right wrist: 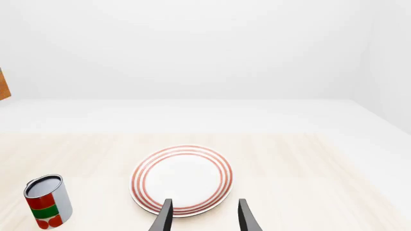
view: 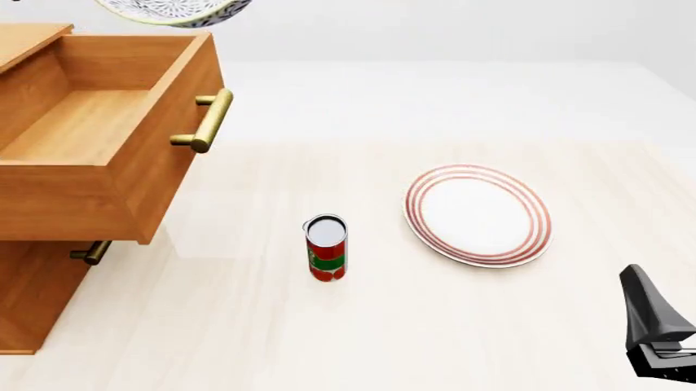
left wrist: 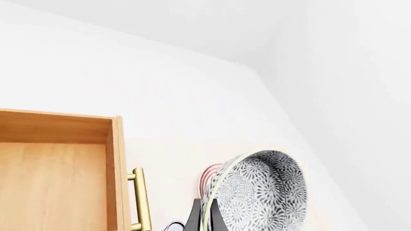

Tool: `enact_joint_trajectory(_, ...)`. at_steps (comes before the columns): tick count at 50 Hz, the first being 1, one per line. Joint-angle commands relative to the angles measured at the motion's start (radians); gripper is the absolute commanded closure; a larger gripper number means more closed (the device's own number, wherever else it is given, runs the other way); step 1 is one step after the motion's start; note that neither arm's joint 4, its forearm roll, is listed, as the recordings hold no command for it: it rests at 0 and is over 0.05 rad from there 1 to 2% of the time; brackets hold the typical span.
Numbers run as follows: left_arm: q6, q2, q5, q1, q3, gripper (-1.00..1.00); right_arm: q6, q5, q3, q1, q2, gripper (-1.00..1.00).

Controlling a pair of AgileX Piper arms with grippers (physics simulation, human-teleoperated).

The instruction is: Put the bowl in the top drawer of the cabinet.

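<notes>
Left hand (left wrist: pixel 204 216) grips the bowl (left wrist: pixel 260 190) by its rim, fingers closed on it, held high just beside the open top drawer (view: pixel 81 122) of the cabinet (view: pixel 33 285). Right hand (right wrist: pixel 202 216) parted, holding nothing, low near the plate (view: pixel 478 213). Pale wood bench (view: pixel 359 326), white walls. One bowl, one plate, one can (view: pixel 326 247), two drawers.

At the upper left of the frame, the orange-brown wooden cabinet (view: pixel 28 301) has its top drawer (view: pixel 93 130) pulled open, and the patterned white bowl (view: pixel 174 11) sits at the top edge above it (only partly visible). On the pale desk (view: pixel 457 326), a red-and-green can (view: pixel 325 248) stands at centre, a red-ringed white plate (view: pixel 477 215) to its right. A dark claw (view: pixel 656 336) shows at the lower right edge.
</notes>
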Motion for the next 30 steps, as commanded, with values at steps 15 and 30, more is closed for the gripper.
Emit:
enact_joint_trajectory(15, 0.005, 0.027, 0.062, 0.166, -0.055, 1.0, 0.0, 0.004, 0.0, 0.0, -0.005, -1.0)
enact_joint_trajectory(30, 0.011, 0.035, 0.087, 0.252, -0.074, 1.0, 0.0, 0.004, 0.0, 0.0, -0.005, -1.0)
